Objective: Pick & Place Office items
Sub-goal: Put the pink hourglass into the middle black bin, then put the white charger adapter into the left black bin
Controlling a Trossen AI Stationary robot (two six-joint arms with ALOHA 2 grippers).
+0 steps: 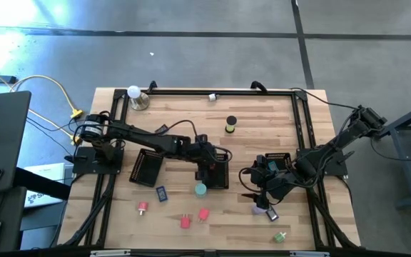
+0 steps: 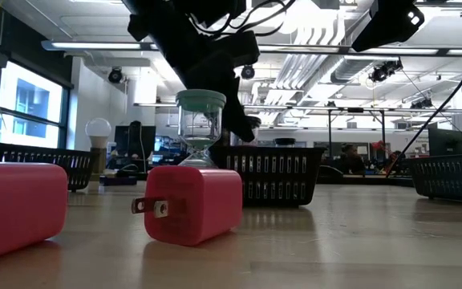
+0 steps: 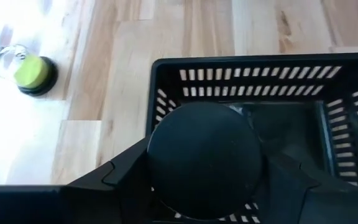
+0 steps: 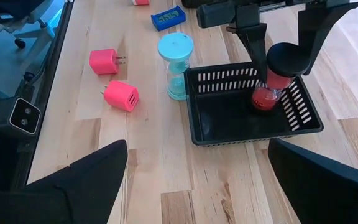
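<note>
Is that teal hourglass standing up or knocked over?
Upright: the teal hourglass stands on its end on the table, just outside the black mesh tray.

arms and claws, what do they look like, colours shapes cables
Both arms are matte black with jointed tube-like segments and black cables looped along them. The left claw and right claw each have two flat, angular black fingers. No markings are visible.

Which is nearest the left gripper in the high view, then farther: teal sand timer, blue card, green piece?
1. Teal sand timer, right beside the left gripper.
2. Blue card, farther toward the left arm's side.
3. Green piece, on the right arm's side, by the table edge.
</note>
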